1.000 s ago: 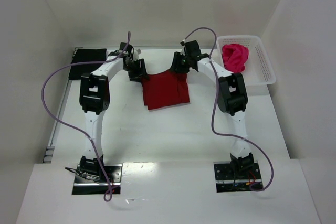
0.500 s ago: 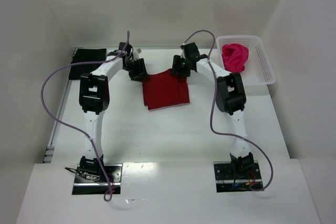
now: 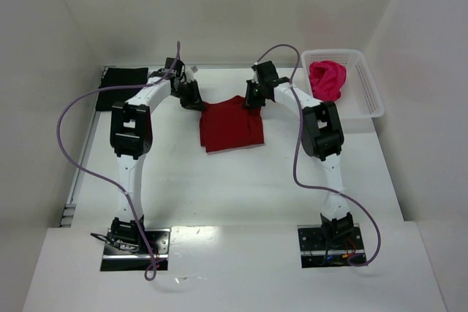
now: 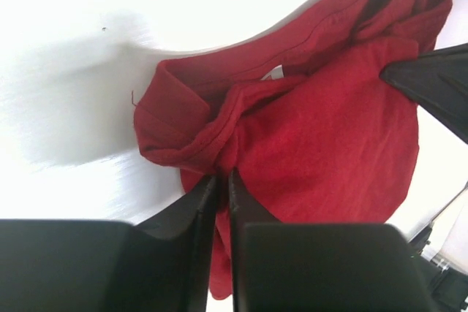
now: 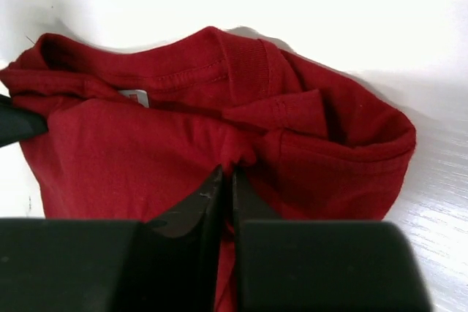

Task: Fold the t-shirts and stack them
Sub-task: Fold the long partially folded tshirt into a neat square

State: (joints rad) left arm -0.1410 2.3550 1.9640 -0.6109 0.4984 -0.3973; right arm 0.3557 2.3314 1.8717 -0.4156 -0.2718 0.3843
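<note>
Both jaws have closed since a second ago: left gripper (image 4: 223, 177) and right gripper (image 5: 225, 173) each pinch a far corner of the dark crimson cloth t-shirt (image 3: 232, 126), which lies just past the white worktop (image 3: 241, 180) centre toward 12 o'clock. A bright magenta-pink t-shirt (image 3: 327, 80) sits bunched in the white plastic lattice basket (image 3: 369, 96) at 2 o'clock. A folded black t-shirt (image 3: 122, 78) lies at 10 o'clock.

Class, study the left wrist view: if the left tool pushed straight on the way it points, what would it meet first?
The dark red t-shirt, a fold of which the left tool is pinching. Past the cloth, the right tool seems to lie ahead, though depth is unclear.
</note>
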